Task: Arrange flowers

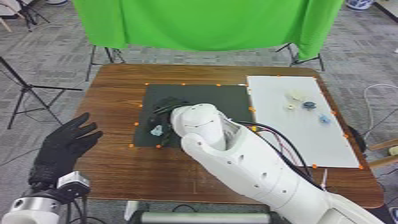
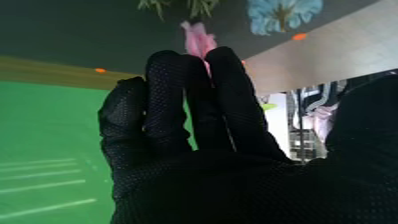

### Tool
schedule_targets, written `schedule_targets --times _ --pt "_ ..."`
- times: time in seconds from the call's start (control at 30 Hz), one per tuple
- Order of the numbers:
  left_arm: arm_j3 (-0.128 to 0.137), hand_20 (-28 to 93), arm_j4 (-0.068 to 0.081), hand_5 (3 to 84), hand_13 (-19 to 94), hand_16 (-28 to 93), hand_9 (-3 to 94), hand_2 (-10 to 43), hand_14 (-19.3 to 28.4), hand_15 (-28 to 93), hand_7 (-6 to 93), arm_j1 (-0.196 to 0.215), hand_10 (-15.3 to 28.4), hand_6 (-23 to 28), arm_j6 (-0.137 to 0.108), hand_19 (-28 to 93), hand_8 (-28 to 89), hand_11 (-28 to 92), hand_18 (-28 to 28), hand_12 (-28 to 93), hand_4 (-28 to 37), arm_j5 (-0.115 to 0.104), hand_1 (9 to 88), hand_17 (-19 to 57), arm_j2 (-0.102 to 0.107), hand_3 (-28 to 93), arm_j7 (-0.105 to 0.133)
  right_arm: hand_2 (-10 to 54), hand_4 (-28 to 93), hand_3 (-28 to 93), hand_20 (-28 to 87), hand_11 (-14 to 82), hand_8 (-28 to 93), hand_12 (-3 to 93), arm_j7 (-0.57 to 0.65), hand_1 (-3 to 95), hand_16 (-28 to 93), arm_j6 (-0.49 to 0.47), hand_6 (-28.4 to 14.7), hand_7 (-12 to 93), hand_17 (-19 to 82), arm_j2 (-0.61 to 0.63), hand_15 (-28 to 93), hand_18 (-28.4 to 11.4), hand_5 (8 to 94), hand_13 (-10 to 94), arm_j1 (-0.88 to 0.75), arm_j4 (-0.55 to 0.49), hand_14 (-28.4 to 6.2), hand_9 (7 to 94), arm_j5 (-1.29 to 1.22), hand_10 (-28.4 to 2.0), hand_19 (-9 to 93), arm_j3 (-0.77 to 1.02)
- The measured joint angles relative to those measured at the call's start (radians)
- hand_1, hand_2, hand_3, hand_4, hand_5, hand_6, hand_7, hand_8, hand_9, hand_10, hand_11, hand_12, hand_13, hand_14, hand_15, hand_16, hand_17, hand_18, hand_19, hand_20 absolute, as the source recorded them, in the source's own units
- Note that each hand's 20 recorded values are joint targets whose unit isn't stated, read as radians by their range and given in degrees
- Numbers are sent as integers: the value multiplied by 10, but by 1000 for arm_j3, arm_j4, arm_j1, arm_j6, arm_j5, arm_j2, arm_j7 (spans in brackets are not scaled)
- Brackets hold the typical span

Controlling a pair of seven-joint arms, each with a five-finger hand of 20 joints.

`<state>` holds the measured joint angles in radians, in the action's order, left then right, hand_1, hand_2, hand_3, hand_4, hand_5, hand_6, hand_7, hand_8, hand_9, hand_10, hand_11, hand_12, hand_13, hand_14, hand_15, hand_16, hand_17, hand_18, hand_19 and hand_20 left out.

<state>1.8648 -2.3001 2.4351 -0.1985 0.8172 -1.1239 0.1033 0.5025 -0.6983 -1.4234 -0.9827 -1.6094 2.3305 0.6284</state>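
In the head view my right hand (image 1: 169,107) is over the dark mat (image 1: 211,93), beside a light blue flower (image 1: 157,130). On the white board (image 1: 282,137) lie a pale yellow flower (image 1: 296,94), a small cream one (image 1: 290,106), a dark blue one (image 1: 309,105) and a light blue one (image 1: 325,119). My left hand (image 1: 64,146) is open at the table's left edge. In the right wrist view my right hand (image 2: 200,112) has nearly straight fingers; a pink flower (image 2: 197,40) is just beyond the fingertips, with a pale blue flower (image 2: 282,15) farther off.
The brown table (image 1: 115,172) carries the mat and the board side by side, with small orange markers along their edges. A green cloth (image 1: 209,25) hangs behind the table. A tripod (image 1: 28,87) stands to the left. Green sprigs (image 2: 202,6) show in the right wrist view.
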Motion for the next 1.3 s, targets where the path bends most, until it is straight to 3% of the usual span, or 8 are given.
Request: schedule_targets --times 0.23,0.4,0.47,0.87,1.13,1.3 --pt "2 -74 -8 372 254 -97 340 54 265 476 149 11 196 103 -6 597 -103 254 240 85 -197 0 242 -92 -1 832 0 125 -266 868 601 143 -115 118 13 -26 102 6 -102 90 104 7 932 -237 551 325 -2 -27 -276 458 -10 -170 838 -2" --pt "2 -74 -9 373 254 -98 340 54 265 478 149 12 196 103 -7 597 -103 254 240 84 -197 0 242 -92 -1 833 0 123 -264 867 615 139 -112 121 15 -26 102 1 -74 99 101 6 932 -246 507 324 -10 -28 -282 449 -9 -177 831 4" --pt "2 -74 -10 374 254 -98 339 54 265 478 149 13 196 104 -8 597 -103 255 240 85 -196 0 242 -92 -1 833 1 122 -261 866 625 143 -118 132 15 -26 97 -3 -55 118 100 4 932 -251 483 322 -15 -28 -283 434 -10 -213 824 9" --pt "2 -73 -14 375 254 -99 340 55 266 478 147 28 196 105 -15 598 -102 254 240 84 -194 0 243 -92 -2 832 5 110 -253 861 636 127 -128 136 27 -14 72 -14 -18 143 96 -1 923 -273 437 313 -26 -29 -284 396 -10 -269 802 19" --pt "0 -74 -17 375 254 -99 340 54 265 477 147 44 197 104 -25 597 -102 254 240 84 -194 0 242 -92 -2 833 8 106 -256 853 634 118 -133 136 33 -11 69 1 -7 151 102 15 916 -276 413 314 -3 -49 -284 382 -15 -274 800 -1" --pt "-8 -73 -21 375 254 -99 341 54 266 477 147 58 197 104 -39 597 -103 256 240 85 -195 -2 243 -91 -1 833 26 107 -248 857 620 127 -132 138 27 -8 61 60 -26 153 118 35 898 -274 391 335 4 -78 -284 386 -12 -267 801 -4"
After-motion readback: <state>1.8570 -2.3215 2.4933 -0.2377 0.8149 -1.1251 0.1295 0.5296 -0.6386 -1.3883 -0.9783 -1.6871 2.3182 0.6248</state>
